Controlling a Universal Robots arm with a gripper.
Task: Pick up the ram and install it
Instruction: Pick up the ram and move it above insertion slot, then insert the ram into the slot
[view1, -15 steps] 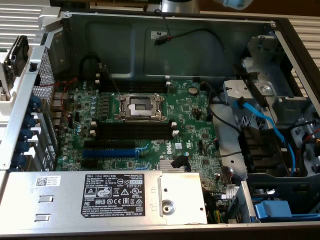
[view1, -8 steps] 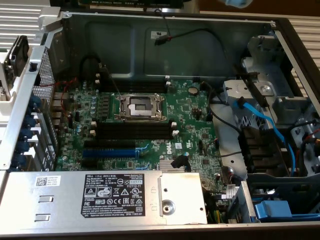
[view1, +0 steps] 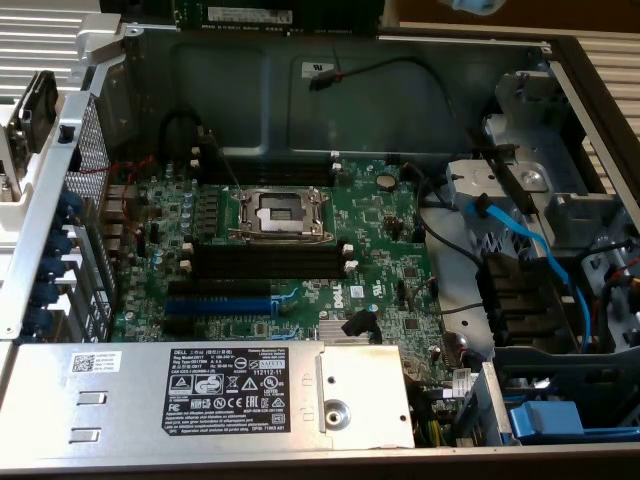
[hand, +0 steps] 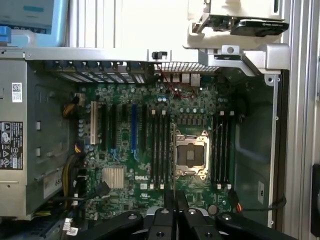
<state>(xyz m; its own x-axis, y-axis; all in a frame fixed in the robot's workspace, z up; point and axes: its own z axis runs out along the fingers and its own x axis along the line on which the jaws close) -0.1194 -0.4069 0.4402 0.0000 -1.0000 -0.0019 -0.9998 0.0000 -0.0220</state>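
The gripper (hand: 175, 194) is clenched narrowly on the ram (view1: 235, 15), which hangs at the exterior view's upper edge, above the open case (view1: 420, 110) and well apart from the motherboard (view1: 390, 240); a thin grip suits a flat board held by its faces; in the wrist view the fingertips look onto the long black memory slots (hand: 159, 150) beside the processor socket (hand: 190, 152); these appear empty, so nothing is seated yet.

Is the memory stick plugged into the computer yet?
Not yet. Done: the memory stick looks picked up, well clear of the green board. In hand: the tool seems shut on it, above the board. Left: the long black slots look empty, so plugging it in remains.
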